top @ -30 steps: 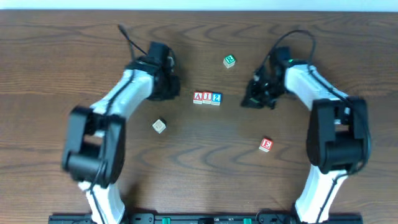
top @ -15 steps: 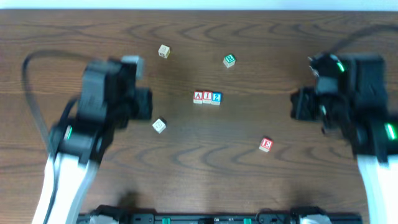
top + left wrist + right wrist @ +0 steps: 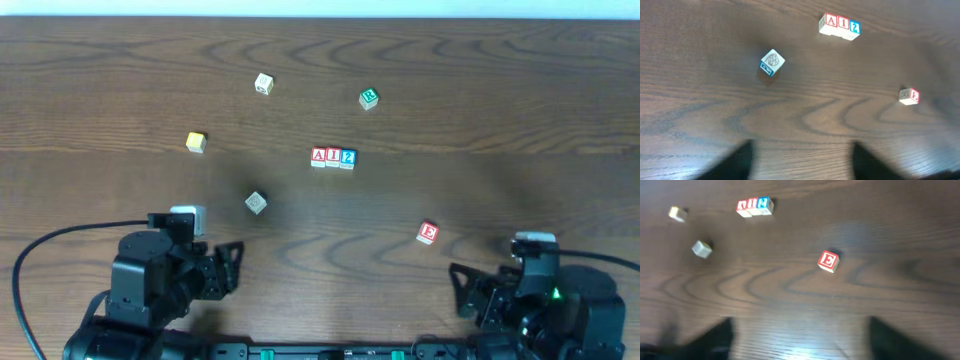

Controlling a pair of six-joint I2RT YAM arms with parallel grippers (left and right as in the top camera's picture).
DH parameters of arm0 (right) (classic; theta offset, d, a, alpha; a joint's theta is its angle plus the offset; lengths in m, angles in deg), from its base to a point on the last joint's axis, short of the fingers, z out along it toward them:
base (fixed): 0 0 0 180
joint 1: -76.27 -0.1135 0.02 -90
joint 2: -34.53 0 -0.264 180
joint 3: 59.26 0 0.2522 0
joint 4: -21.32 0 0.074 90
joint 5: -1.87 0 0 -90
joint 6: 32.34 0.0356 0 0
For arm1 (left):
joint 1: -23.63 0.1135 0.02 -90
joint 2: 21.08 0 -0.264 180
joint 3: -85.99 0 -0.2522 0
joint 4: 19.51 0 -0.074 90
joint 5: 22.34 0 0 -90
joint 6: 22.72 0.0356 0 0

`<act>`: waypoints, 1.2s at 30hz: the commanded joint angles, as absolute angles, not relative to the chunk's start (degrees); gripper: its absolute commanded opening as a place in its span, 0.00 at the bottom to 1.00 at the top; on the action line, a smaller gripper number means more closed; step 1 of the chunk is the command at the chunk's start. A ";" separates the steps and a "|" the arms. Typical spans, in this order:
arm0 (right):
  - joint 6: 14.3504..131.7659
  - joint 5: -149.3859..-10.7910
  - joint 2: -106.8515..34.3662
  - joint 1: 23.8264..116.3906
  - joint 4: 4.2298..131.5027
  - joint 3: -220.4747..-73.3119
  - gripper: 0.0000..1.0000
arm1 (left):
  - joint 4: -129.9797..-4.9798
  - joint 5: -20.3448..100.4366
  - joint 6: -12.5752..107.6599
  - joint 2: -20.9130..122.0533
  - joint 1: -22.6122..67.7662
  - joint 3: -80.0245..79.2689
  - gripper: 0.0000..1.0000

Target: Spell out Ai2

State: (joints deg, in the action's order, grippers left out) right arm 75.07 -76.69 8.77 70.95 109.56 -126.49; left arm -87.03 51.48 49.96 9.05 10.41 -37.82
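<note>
Both arms sit at the near edge of the table point(image 3: 520, 60). The left gripper point(image 3: 232, 270) and right gripper point(image 3: 463, 292) each have jaws parted with nothing between them, though the wrist views show the fingers only as dark blurs, so this is a best reading. Just ahead lie two strays: the red E block point(image 3: 427, 232) before the right arm and a pale block point(image 3: 256, 202) before the left. Beyond them, mid-table, is the A-I-2 row point(image 3: 333, 157), its long axis running left to right and its three blocks touching. It lies up-table between the grippers, somewhat nearer the left. The word looks spelled, with no further pick apparent. Farthest off lie a yellow block point(image 3: 195, 142), a green block point(image 3: 369, 97) and a cream block point(image 3: 263, 83)
</note>
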 commanded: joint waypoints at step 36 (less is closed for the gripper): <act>81.63 -75.88 9.14 70.58 111.83 -126.14 0.99 | -88.12 60.29 64.01 -17.50 14.76 -39.13 0.95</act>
State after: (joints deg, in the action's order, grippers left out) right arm 81.10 -76.12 8.90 70.95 111.79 -126.34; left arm -88.17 57.12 55.09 -14.62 13.98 -37.86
